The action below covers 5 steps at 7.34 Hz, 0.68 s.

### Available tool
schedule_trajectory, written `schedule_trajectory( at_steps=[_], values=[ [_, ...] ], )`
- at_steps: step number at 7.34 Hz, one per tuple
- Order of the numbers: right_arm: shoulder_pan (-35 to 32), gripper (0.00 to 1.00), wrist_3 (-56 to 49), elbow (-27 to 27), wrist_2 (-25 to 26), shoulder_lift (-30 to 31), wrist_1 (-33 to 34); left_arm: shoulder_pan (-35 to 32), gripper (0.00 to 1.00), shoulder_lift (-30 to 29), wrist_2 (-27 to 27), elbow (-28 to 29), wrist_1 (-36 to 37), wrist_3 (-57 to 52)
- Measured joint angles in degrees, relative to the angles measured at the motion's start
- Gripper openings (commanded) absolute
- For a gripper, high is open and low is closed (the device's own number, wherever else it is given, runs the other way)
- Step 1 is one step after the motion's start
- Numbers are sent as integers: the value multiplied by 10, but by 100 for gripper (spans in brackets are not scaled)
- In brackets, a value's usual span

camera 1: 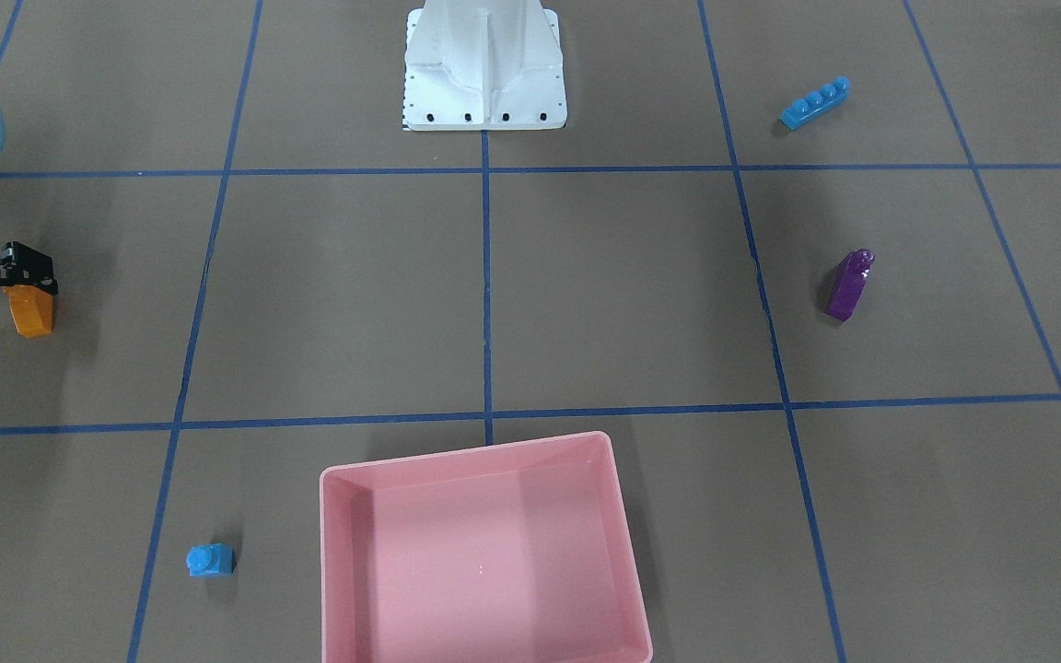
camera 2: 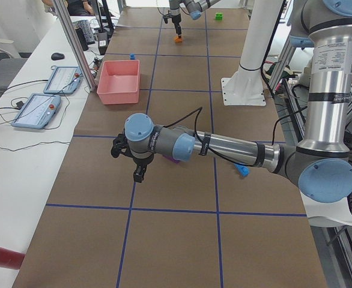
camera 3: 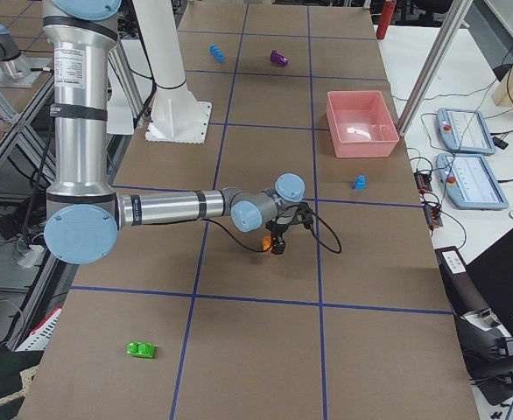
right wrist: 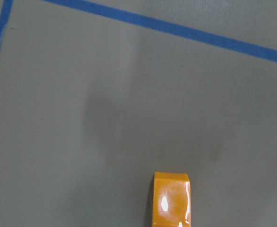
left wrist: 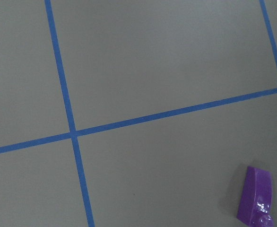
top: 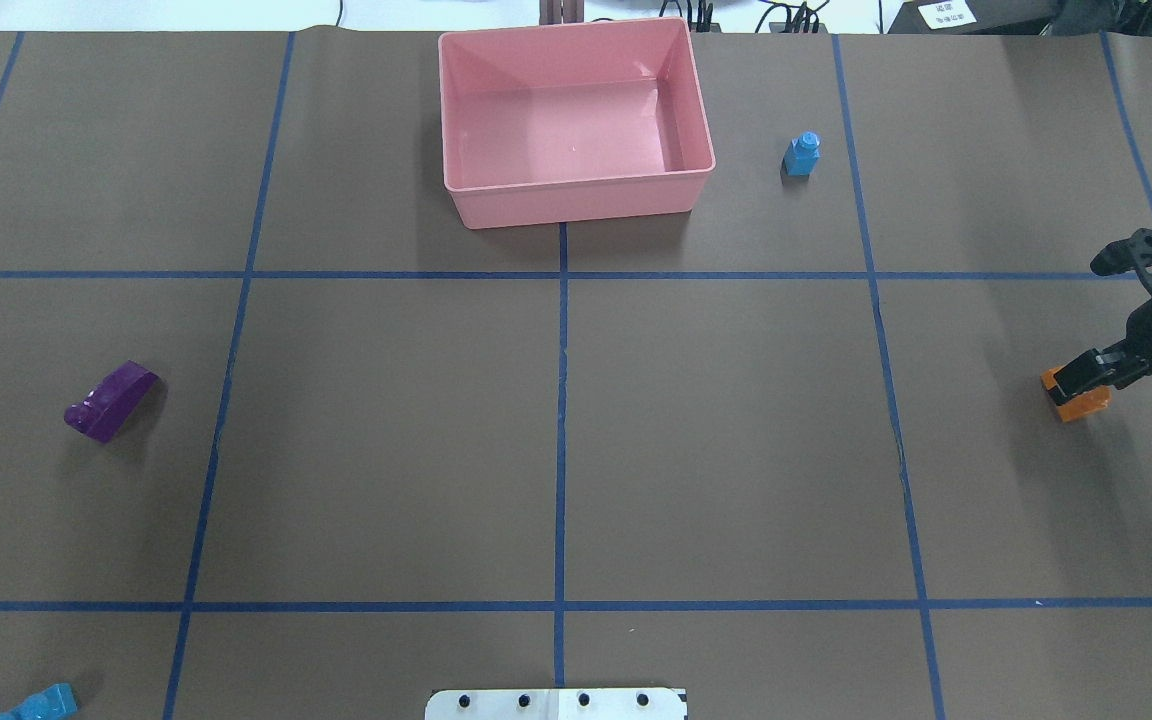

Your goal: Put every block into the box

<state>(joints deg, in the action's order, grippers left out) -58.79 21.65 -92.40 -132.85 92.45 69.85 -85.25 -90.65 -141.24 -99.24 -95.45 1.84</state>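
Facing the robot, the box (camera 1: 466, 454) sits at the middle of the operators' edge with nothing in it, so no block is home yet. The small blue block (camera 1: 210, 559) lies just beside it, and the purple block (camera 1: 849, 285) and long blue block (camera 1: 814, 102) lie toward the left end. The right gripper (camera 1: 31, 276) hangs directly over the orange block (camera 1: 33, 313) near the right end. From overhead the box's pink floor is bare, and the right gripper's tips cover the orange block's top, but I cannot tell whether they are spread or pinching it. The left-end view shows the left gripper (camera 2: 137, 171) high near the purple block, its fingers too small to judge. The right-end view adds the green block (camera 3: 140, 350), alone near the corner where the right end meets the robot's edge. The left wrist sees only the purple block, at its lower right. The right wrist sees the orange block at its lower border. By my reading all five blocks are left to do, with the orange one first.
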Motion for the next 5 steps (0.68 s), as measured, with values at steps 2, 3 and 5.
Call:
schedule_trajectory(
  at_steps=[2,3,5],
  values=[
    [7,0,0,30,-1,-14,-1,0,100,-1,-1,-4,0,0],
    [8,0,1,34,-5,-19,0,0,100,-2,-1,-5,0,0],
    [-6,0,2,8,-23,-21,19,20,100,-7,-9,-6,1,19]
  ],
)
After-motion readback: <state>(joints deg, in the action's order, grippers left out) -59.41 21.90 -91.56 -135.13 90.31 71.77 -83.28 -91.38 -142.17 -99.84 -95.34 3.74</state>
